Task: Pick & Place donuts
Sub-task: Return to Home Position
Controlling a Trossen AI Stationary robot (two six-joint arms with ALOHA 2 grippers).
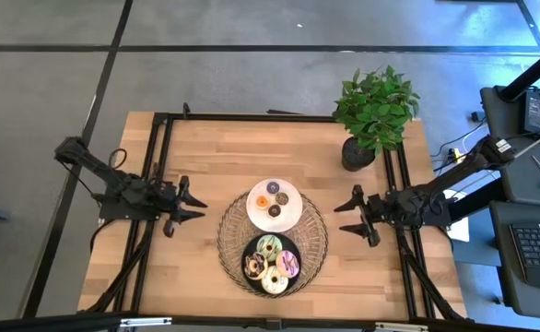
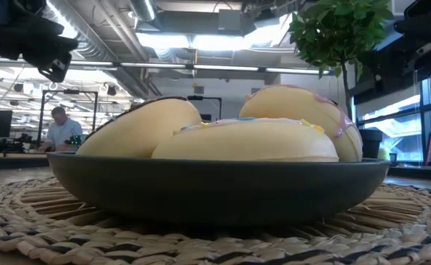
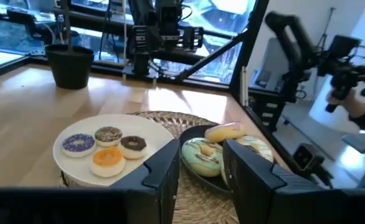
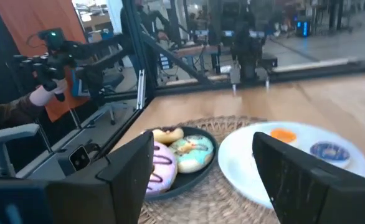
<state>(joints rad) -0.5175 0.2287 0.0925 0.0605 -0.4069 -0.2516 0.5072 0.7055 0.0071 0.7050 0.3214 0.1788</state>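
A black plate (image 1: 249, 254) near the table's near edge holds several big donuts (image 1: 270, 261), cream, green and pink-striped; they also show in the left wrist view (image 3: 202, 155) and the right wrist view (image 4: 192, 154). A white plate (image 1: 255, 202) behind it holds several mini donuts (image 1: 275, 198), purple, orange and brown. Both plates rest on a round woven mat (image 1: 314, 235). My left gripper (image 1: 199, 202) hovers open left of the mat. My right gripper (image 1: 343, 218) hovers open right of it. Both are empty.
A potted plant (image 1: 373, 112) stands at the table's far right. Black frame rails run along both table sides (image 1: 153, 166). A person's hand on a controller shows beyond the table in the right wrist view (image 4: 42, 93).
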